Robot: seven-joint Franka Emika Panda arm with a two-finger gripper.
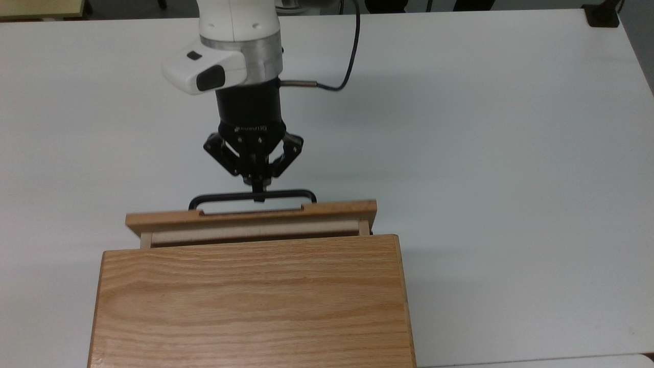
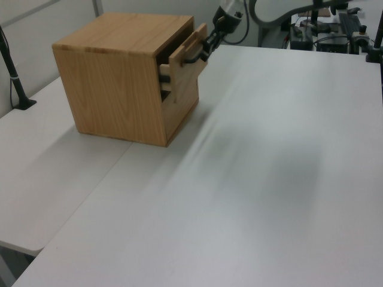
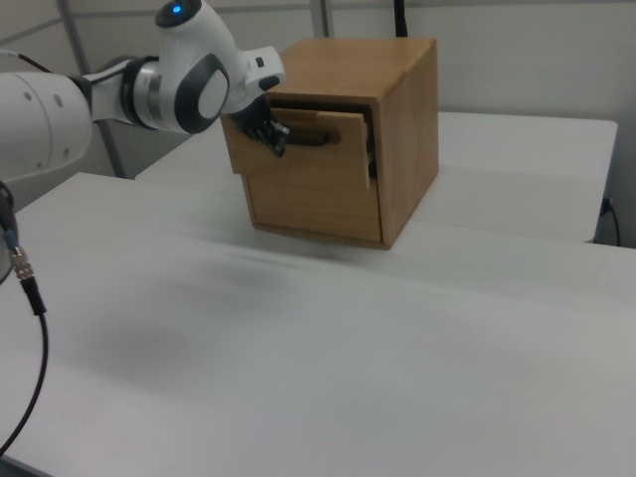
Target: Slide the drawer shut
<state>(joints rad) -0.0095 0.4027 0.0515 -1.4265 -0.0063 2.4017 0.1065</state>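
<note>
end effector [image 1: 259, 195] at drawer [image 1: 250, 217] handle, white table [image 1: 485, 153], grey wall [image 3: 517, 60]

A: Non-task items?
B: Large oak cabinet body with broad grained top [image 1: 250, 301] sits on a white rectangular table [image 1: 511, 153], near the top view's bottom edge.
A: Anything else?
B: Black clamp-like mount [image 1: 603, 13] at the table's far corner, top view's upper right. Thin black post on a black base [image 2: 15, 78] at the left view's left edge, well apart from the cabinet. Dark cluttered equipment [image 2: 323, 27] beyond the table's far end in the left view.
</note>
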